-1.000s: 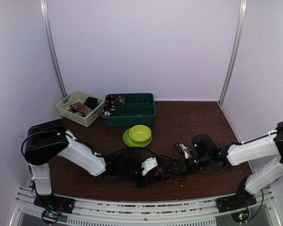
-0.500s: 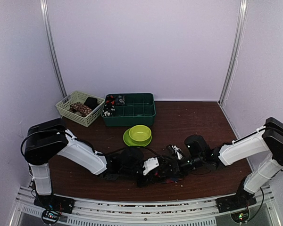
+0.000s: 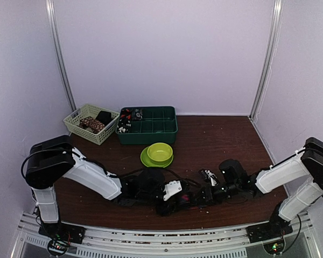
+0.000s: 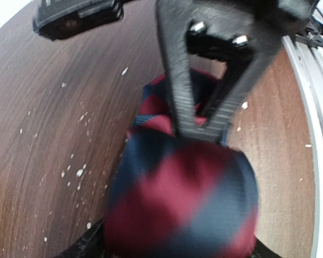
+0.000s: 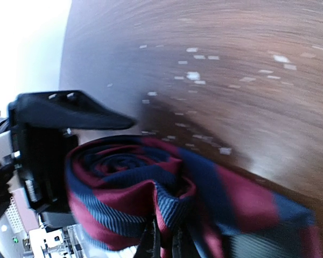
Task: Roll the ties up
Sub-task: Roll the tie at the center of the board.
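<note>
A red and navy striped tie (image 4: pixel 183 199) is wound into a thick roll on the brown table, between the two grippers (image 3: pixel 187 199). My left gripper (image 3: pixel 177 199) has the roll between its jaws, which stand wide apart at the bottom corners of the left wrist view. My right gripper (image 5: pixel 164 239) is shut, pinching an outer layer of the tie (image 5: pixel 124 177) at the roll's edge. Its black fingers (image 4: pixel 202 126) reach down onto the roll from the far side. The spiral of the roll faces the right wrist camera.
A lime-green bowl (image 3: pixel 160 151) on a matching plate sits behind the grippers. A dark green compartment tray (image 3: pixel 156 125) and a pale basket (image 3: pixel 83 119) with rolled fabric stand at the back left. The metal rail (image 4: pixel 312 134) runs close by the roll. White specks dot the table.
The right arm swung in toward the left gripper and the roll, then shifted slightly right and nearer the rail. The left arm has barely moved.
</note>
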